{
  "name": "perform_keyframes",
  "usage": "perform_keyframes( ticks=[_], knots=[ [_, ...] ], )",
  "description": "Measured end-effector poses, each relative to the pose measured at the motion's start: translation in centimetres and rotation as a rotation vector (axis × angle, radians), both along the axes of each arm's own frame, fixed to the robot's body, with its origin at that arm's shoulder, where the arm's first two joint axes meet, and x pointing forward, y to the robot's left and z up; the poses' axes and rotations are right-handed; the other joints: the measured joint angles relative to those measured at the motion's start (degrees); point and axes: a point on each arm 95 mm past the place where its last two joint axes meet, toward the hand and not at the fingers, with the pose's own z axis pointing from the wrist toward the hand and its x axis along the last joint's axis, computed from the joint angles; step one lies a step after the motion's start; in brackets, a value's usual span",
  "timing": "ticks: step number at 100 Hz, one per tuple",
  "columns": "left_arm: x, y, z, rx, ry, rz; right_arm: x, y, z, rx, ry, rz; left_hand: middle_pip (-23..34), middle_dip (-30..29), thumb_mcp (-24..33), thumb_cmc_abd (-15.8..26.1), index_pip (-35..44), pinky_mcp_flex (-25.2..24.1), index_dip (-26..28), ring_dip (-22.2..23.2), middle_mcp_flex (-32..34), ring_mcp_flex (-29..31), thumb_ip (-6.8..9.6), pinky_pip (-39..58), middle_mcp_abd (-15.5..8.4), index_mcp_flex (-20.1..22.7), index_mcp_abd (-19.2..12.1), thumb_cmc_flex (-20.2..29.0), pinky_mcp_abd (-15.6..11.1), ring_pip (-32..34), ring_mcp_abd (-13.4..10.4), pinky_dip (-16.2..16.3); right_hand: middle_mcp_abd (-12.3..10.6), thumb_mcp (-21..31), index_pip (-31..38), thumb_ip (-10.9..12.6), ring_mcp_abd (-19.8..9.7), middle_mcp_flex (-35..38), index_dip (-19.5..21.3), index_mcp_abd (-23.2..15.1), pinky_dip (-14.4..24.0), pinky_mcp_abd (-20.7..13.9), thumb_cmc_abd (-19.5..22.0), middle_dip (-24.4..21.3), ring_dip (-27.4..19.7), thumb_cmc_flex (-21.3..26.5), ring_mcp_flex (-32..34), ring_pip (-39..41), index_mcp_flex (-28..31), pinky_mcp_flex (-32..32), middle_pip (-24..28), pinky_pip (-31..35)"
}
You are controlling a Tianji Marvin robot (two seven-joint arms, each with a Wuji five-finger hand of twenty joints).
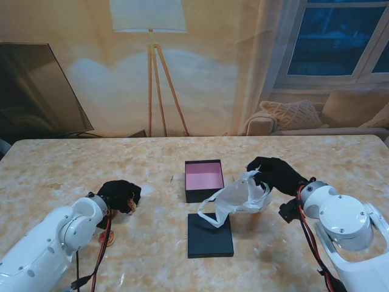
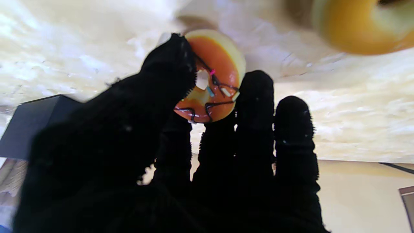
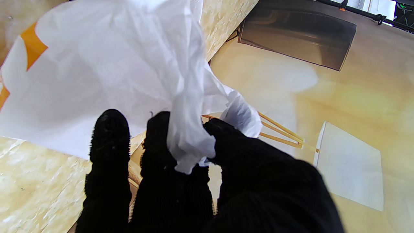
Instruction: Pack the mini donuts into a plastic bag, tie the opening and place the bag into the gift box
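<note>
Nearest me, the black box lid [image 1: 210, 235] lay flat, a small gap from the open pink-lined gift box [image 1: 203, 180] just beyond. At right, the right robot hand [image 1: 275, 173] pinched the white plastic bag [image 1: 239, 199], which draped onto the lid's far edge. At left, the left robot hand [image 1: 119, 194] gripped a mini donut [image 2: 212, 77]; bare surface [image 1: 73, 164] stretched beyond.
</note>
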Motion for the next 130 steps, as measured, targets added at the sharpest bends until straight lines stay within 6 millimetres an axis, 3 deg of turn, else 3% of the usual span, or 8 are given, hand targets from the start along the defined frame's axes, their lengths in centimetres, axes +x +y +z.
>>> perform_keyframes(
  ticks=[11,29,54,100,130],
  knots=[
    [-0.1,-0.8,0.9,-0.039,0.004,-0.035,0.0,0.0,0.0,-0.002,0.0,-0.001,-0.6,-0.9,0.0,0.0,-0.1,1.5,-1.4,-2.3,1.9,1.6,-0.01,0.1,0.0,0.8,0.2,0.0,0.2,0.0,0.0,0.0,0.0,0.0,0.0,0.0,0.0,0.0,0.0,0.0,0.0,0.0,0.0,0.0,0.0,0.0,0.0,0.0,0.0,0.0,0.0,0.0],
    [-0.2,-2.1,2.7,-0.047,0.006,-0.096,-0.1,0.0,0.0,-0.002,0.0,-0.002,-0.6,-1.3,0.0,0.4,-0.5,2.2,-1.5,-2.5,2.6,2.2,-0.01,0.4,0.0,1.4,0.4,0.8,0.7,0.0,0.0,0.0,0.0,0.0,0.0,0.0,0.0,0.0,0.0,0.0,0.0,0.0,0.0,0.0,0.0,0.0,0.0,0.0,0.0,0.0,0.0,0.0],
    [-1.0,-4.4,5.9,-0.191,-0.006,-0.157,0.0,0.1,0.0,0.0,0.003,0.0,-0.6,-1.3,0.8,1.7,-0.5,2.7,-1.5,-2.5,2.6,2.6,0.16,1.6,-0.2,1.5,0.4,2.7,0.9,0.1,0.0,0.0,0.0,0.0,0.0,0.0,0.0,0.0,0.0,0.0,0.0,0.0,0.0,0.0,0.0,0.0,0.0,0.0,0.0,0.0,0.0,0.0],
    [-1.5,-13.6,10.7,-0.462,0.157,-0.333,0.1,0.2,0.1,0.001,0.005,0.002,-0.6,-1.3,0.8,3.0,-0.6,2.6,-1.4,-2.5,2.6,2.6,0.18,2.9,-0.2,1.4,0.8,3.3,1.4,0.6,0.1,0.2,0.0,0.0,0.0,0.0,0.0,0.0,0.0,0.0,0.0,0.0,0.0,0.0,0.0,0.0,0.0,0.0,0.0,0.0,0.0,0.0],
    [-1.7,-19.6,12.5,-0.506,0.272,-0.426,0.1,0.3,0.0,0.004,0.002,-0.003,-0.5,-1.2,0.8,3.0,-0.6,2.1,-0.8,-2.5,2.6,2.6,0.18,2.9,0.2,1.4,1.5,3.6,1.6,0.6,0.3,0.6,0.0,0.0,0.0,0.0,0.0,0.0,0.0,0.0,0.0,0.0,0.0,0.0,0.0,0.0,0.0,0.0,0.0,0.0,0.0,0.0]
  ],
)
